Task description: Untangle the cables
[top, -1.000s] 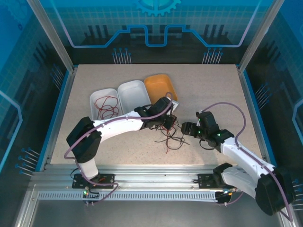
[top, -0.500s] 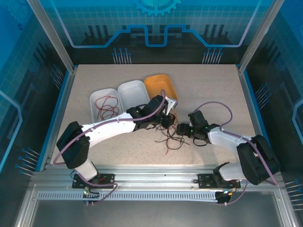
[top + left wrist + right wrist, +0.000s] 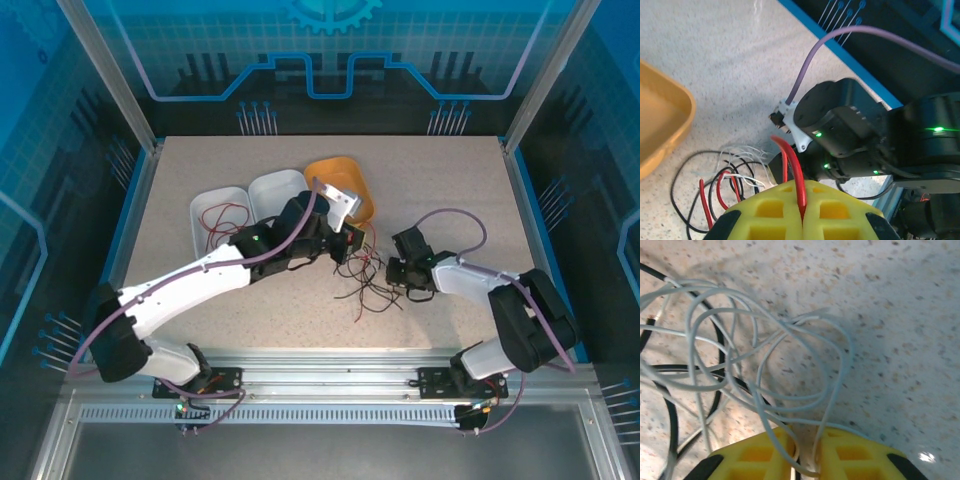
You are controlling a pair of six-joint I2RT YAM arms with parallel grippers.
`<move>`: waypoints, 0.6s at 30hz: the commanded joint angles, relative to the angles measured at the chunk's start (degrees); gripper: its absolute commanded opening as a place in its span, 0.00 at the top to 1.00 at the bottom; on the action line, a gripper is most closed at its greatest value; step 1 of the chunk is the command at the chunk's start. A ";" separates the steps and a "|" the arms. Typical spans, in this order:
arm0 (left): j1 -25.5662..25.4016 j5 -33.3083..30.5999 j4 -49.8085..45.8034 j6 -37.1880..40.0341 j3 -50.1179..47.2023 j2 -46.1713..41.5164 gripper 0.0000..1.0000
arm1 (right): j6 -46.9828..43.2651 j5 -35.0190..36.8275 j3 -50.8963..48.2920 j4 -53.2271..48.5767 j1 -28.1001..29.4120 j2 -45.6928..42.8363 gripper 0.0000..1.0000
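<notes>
The cables (image 3: 368,288) lie in a loose tangle near the middle of the tabletop (image 3: 450,190), a little toward its near edge, between the two arms. The left tool (image 3: 802,212) is clenched on one red cable (image 3: 792,165), which rises in a curve from between its yellow fingers. Under it, black, red and whitish loops lie on the surface.

The right tool (image 3: 805,462) is low over the tangle. Its yellow fingers are almost together and are closing on the whitish cables (image 3: 790,365), whose loops spread flat in front of it across a black cable (image 3: 672,425).

Toward the far edge, left of the middle, three trays are in a row. The left white tray (image 3: 195,215) holds some red wires (image 3: 225,225), and beside it are the middle white tray (image 3: 280,190) and the orange tray (image 3: 350,175).
</notes>
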 commanded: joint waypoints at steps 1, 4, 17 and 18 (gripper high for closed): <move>0.04 -3.04 1.04 3.22 -0.88 -3.60 1.00 | 0.87 -4.76 -0.23 4.37 0.87 3.45 0.86; 0.95 -4.98 0.40 4.38 -0.77 -5.60 1.00 | 1.09 -4.50 -0.15 3.97 0.87 3.54 0.89; 3.35 -14.73 -2.68 11.31 0.51 -15.09 1.00 | 1.59 -2.45 0.03 2.34 0.87 3.41 0.99; 3.37 -15.40 -2.69 11.59 0.50 -15.74 1.00 | 1.63 -2.37 0.03 2.24 0.87 3.47 0.99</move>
